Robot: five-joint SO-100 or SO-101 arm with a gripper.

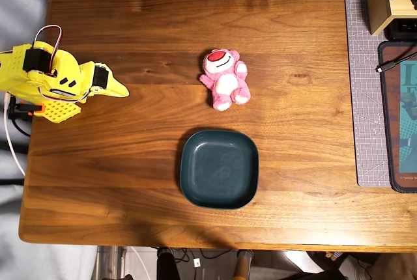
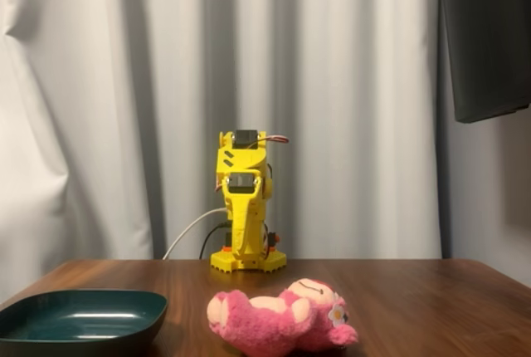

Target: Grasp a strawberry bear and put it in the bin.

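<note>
The strawberry bear (image 2: 282, 320) is lying on its back just beyond the empty bin (image 1: 219, 168), well to the right of the folded arm's gripper (image 1: 117, 88), whose jaws are resting closed on nothing

overhead view — strawberry bear (image 1: 225, 79) on table (image 1: 130, 182); bin (image 1: 219, 168) just below it; claw (image 1: 117, 88) far left

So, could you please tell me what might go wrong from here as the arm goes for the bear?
1. The strawberry bear lies on its back, soft and rounded, so the fingers may pinch only fuzz or a limb and lose it.
2. The bin sits just beside the bear; a low carry could snag its raised rim.
3. The gripper is folded back far from the bear, so it probably faces a long reach.
</note>
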